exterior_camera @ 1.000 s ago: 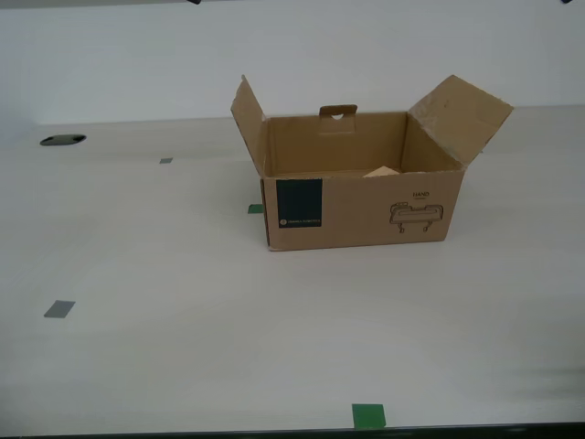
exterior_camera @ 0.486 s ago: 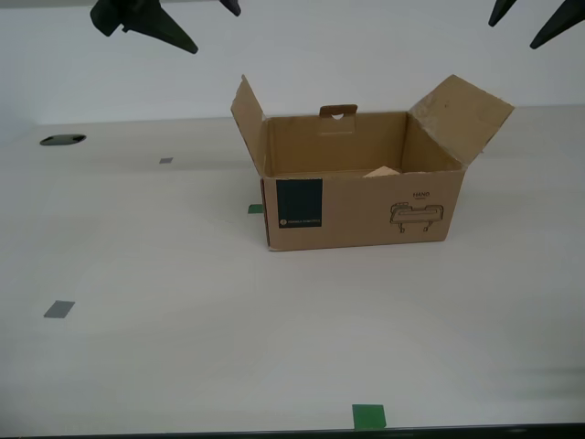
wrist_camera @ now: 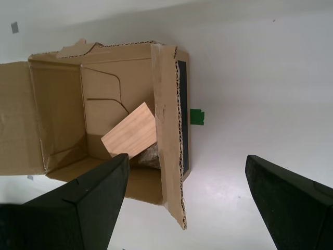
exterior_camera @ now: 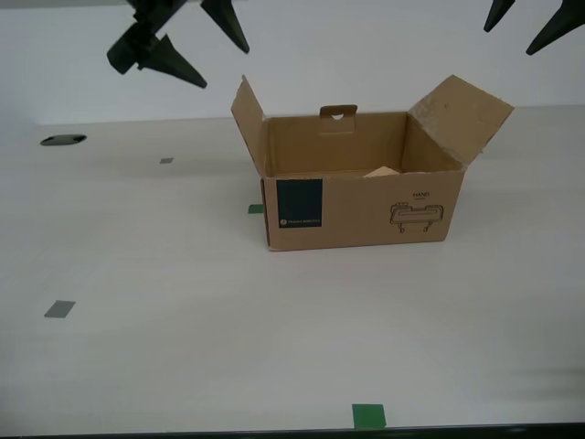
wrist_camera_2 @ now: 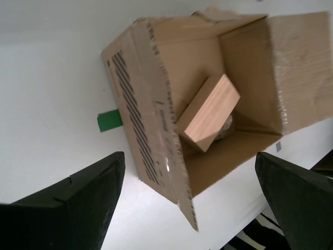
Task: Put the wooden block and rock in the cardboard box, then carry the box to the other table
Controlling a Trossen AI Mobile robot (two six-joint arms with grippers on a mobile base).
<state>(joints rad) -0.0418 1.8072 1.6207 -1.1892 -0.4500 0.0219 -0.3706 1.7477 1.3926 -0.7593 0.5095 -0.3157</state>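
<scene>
Two items, block and rock, already inside the open box at upper centre of the exterior view, on the white table; my first gripper and second gripper hover above, spread wide, holding nothing; carrying apparently remains.

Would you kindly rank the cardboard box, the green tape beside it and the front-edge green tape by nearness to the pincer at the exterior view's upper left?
1. cardboard box, flap beside the pincer.
2. green tape beside the box, at its blue-label corner.
3. front-edge green tape, lowest in the exterior view.
</scene>
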